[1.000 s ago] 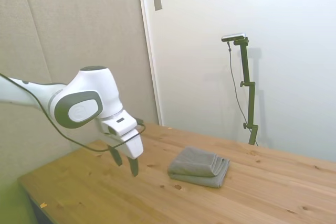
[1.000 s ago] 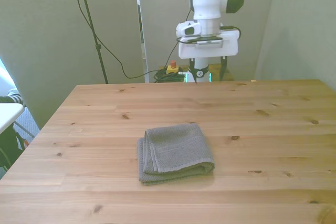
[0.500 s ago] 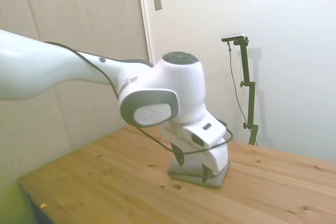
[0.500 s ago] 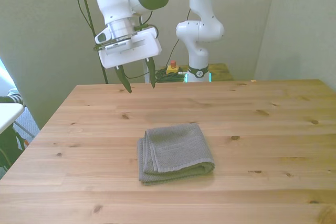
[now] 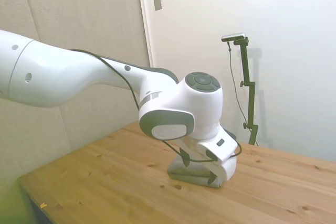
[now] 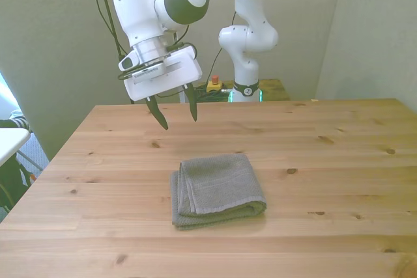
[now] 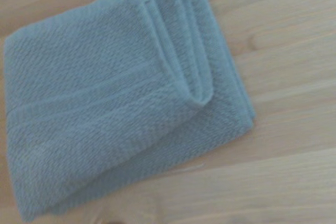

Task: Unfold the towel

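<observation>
1. Wooden table (image 6: 339,161) carries the grey towel (image 6: 218,189), folded into a thick stack near its middle.
2. Your gripper (image 6: 176,112) hangs above and beyond the towel, fingers spread, holding nothing.
3. You have unfolded nothing yet; every layer remains.

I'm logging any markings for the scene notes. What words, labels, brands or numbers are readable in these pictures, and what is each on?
None can be read.
Towel: plain grey, no label or print showing in any view.
Arm: white shell, no legible brand or number.
Pincer: no readable marking on its housing.
Small grey plate on the wall: blank at this size.
Table: bare wood grain and knots only.
</observation>
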